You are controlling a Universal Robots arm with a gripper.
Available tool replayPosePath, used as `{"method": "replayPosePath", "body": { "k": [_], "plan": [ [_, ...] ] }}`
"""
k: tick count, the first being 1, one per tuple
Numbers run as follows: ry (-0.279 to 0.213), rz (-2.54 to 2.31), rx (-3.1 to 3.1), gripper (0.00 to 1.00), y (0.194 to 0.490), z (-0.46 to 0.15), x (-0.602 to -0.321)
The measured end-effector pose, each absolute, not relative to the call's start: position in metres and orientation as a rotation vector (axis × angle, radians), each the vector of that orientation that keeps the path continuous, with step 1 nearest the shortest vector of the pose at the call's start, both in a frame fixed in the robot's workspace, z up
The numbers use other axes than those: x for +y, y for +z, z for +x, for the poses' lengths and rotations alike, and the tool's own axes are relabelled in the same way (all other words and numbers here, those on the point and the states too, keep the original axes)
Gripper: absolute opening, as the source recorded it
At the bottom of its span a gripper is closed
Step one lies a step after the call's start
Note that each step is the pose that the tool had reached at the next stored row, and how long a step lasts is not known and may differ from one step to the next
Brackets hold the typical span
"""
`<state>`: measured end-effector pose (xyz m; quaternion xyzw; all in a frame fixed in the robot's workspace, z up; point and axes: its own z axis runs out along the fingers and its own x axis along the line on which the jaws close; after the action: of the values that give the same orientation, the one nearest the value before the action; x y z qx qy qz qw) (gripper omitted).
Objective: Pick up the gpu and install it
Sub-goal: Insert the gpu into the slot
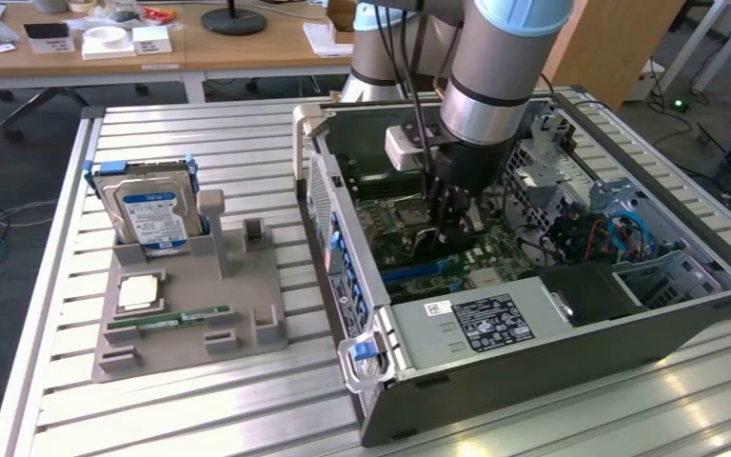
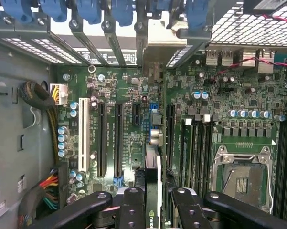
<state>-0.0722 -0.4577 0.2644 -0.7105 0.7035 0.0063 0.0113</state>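
The gpu stands edge-on between my fingers, a thin dark card with a green logo near the grip. Its silver bracket end reaches the row of rear slot covers with blue latches. My gripper is shut on the card from both sides. In the exterior view the gripper is lowered inside the open computer case, just above the motherboard. The card lies in line with the expansion slots. I cannot tell whether it is seated in one.
A grey fixture tray on the slatted table holds a hard drive, a CPU and a RAM stick. Inside the case are the CPU socket, a power supply and cable bundles.
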Motion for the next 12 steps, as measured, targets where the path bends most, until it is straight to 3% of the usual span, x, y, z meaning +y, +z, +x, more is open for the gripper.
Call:
{"method": "replayPosePath", "body": {
  "k": [12],
  "plan": [
    [0.019, -2.216, 2.195, 0.26, 0.2596, -0.0769, -0.4574]
  ]
}}
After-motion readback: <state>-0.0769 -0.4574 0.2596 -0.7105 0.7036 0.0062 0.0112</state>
